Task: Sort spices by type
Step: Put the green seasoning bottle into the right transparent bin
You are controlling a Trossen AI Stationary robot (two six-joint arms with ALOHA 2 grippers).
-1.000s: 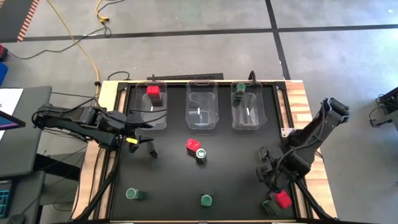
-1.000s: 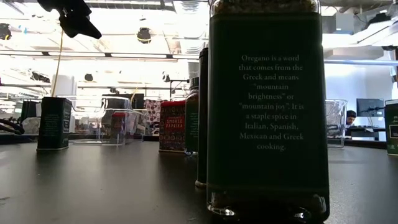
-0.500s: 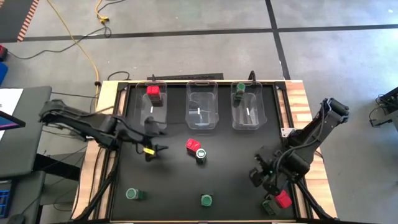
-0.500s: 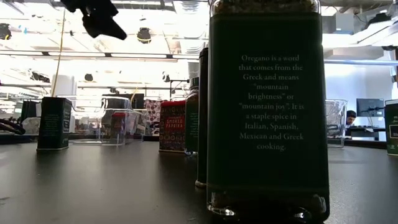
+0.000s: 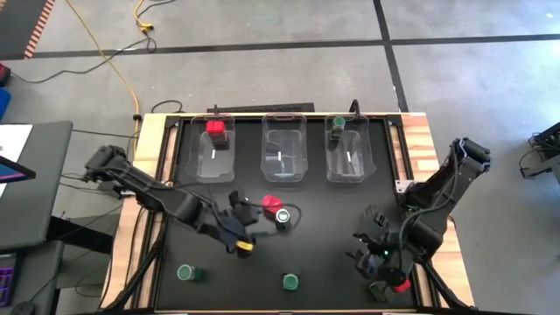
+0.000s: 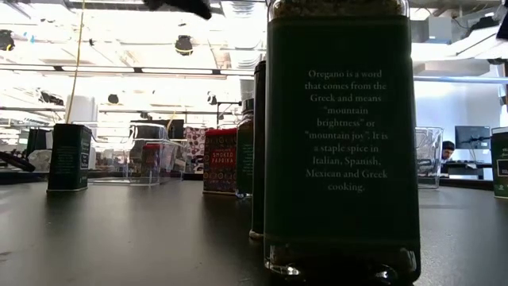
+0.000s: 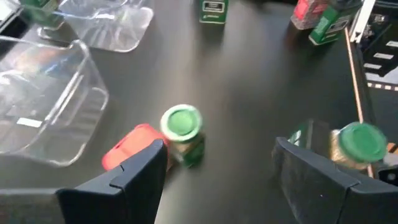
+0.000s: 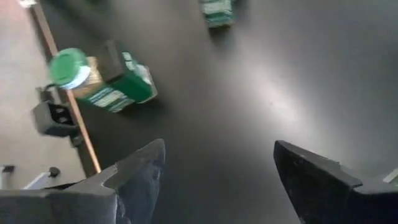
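My left gripper (image 5: 248, 224) (image 7: 221, 149) is open and empty, above the table's middle. Just to its right a red-topped spice (image 5: 272, 204) (image 7: 134, 147) and a green-lidded jar (image 5: 283, 217) (image 7: 182, 123) stand side by side. My right gripper (image 5: 360, 248) (image 8: 219, 149) is open and empty at the near right. Beside it, in the near right corner, stand a red-topped spice (image 5: 400, 282) and a green one (image 5: 378, 291). Two more green-lidded jars (image 5: 186, 273) (image 5: 290, 282) stand near the front edge.
Three clear bins stand along the far edge. The left bin (image 5: 214, 162) holds a red-topped spice (image 5: 216, 131), the middle bin (image 5: 284, 162) shows nothing inside, and the right bin (image 5: 350, 162) holds a green-lidded jar (image 5: 338, 125). Wooden rails border the black tabletop (image 5: 332, 219).
My left gripper has gone from beside the left bin toward the table's right and near edge, up to the red-topped spice and green jar in the middle. My right gripper has gone a little up and toward the table's middle, slightly away from the pair in the near right corner.
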